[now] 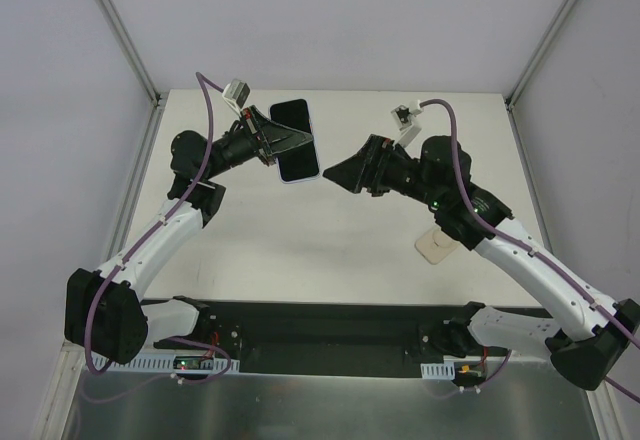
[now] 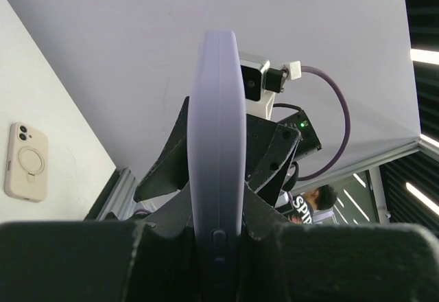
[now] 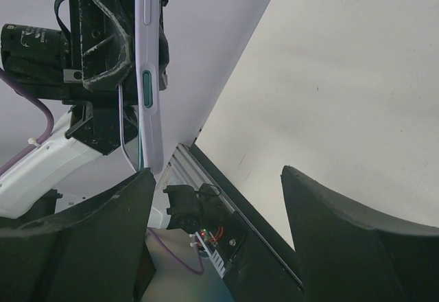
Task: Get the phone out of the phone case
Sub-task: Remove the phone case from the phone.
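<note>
My left gripper (image 1: 300, 143) holds a phone (image 1: 294, 130) in the air over the far middle of the table, black screen up toward the top camera. A lavender phone case (image 1: 298, 177) rims it. The left wrist view shows the case's lavender edge (image 2: 216, 130) upright, with the gripper (image 2: 216, 213) shut on it on both sides. My right gripper (image 1: 340, 172) hovers just right of the phone, apart from it. It stands open (image 3: 216, 171) with nothing between its fingers. In the right wrist view the case's edge (image 3: 149, 55) carries a green button.
A beige phone case (image 1: 437, 247) with a ring on its back lies flat on the white table (image 1: 330, 250) under the right forearm, also seen at the left of the left wrist view as the beige case (image 2: 26, 162). White walls enclose the table.
</note>
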`<action>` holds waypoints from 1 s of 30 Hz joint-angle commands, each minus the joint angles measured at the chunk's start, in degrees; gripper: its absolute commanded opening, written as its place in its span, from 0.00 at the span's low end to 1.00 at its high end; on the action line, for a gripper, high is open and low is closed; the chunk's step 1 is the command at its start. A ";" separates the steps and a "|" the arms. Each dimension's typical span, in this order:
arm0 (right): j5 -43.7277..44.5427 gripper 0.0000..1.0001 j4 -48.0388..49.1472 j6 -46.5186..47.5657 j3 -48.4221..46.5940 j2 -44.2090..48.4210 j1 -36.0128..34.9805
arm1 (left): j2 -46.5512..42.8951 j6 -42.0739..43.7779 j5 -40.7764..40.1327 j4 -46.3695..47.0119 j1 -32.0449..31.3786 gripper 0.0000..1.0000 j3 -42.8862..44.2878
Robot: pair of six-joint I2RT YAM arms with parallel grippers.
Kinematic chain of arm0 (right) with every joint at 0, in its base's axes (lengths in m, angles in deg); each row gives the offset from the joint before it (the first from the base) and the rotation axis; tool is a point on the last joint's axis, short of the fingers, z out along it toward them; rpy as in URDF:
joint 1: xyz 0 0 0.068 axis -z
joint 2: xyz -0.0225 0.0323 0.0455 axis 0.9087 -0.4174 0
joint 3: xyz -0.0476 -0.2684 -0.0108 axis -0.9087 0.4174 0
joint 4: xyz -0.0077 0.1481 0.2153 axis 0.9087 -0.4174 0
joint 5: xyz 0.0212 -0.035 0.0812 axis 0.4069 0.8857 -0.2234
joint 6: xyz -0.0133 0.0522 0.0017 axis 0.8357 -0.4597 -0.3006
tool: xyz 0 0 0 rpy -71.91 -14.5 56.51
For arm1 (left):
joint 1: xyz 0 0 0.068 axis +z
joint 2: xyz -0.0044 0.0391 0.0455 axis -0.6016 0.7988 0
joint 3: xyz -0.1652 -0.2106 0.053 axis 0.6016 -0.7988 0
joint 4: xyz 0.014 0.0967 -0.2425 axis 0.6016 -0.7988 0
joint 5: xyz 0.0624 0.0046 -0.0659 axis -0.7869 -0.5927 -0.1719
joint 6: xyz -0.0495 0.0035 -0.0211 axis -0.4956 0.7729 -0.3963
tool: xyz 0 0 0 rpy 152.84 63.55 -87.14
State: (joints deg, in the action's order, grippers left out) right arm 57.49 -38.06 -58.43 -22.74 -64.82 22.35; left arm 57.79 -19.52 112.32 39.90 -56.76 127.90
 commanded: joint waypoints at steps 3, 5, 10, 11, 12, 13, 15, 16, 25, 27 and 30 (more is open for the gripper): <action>-1.54 0.78 3.19 1.72 -0.93 1.13 -0.44 | -0.37 0.41 -0.07 5.40 0.35 0.00 0.88; -1.45 0.78 3.10 1.90 -0.93 1.57 -0.52 | -0.37 0.33 0.01 5.40 0.35 0.00 0.96; -1.80 0.78 3.36 1.90 -1.28 1.04 -0.52 | -0.46 0.41 -0.07 5.40 0.35 0.00 1.05; -1.98 0.78 3.36 1.90 -1.28 0.96 -0.44 | -0.46 0.41 -0.16 5.40 0.35 0.00 1.05; -2.15 0.78 3.62 1.90 -1.28 0.87 -0.52 | -0.46 0.41 -0.08 5.32 0.35 0.00 0.97; -2.15 0.78 3.63 1.90 -1.19 0.87 -0.61 | -0.46 0.50 -0.07 5.40 0.35 0.00 0.97; -2.24 0.78 3.80 1.90 -1.45 0.78 -0.61 | -0.63 0.50 -0.07 5.32 0.35 0.00 0.79; -2.07 0.78 3.89 1.81 -1.46 0.69 -0.61 | -0.72 0.50 -0.07 5.32 0.35 0.00 0.79; 0.30 0.78 1.43 2.60 -2.95 -1.33 -0.70 | -1.07 0.33 -0.25 5.23 0.26 0.00 1.23; 1.80 0.77 0.47 2.86 -3.04 -1.68 -0.70 | -1.25 0.32 -0.25 5.14 0.26 0.00 1.32; 2.77 0.76 0.20 3.13 -2.69 -2.47 -0.70 | -1.60 0.15 -0.16 5.23 0.26 0.00 1.49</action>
State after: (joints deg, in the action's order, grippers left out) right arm 57.65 -37.99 -56.97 -23.35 -66.30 21.89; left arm 58.20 -19.01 112.30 39.49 -56.47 127.90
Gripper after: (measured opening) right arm 0.767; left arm 0.124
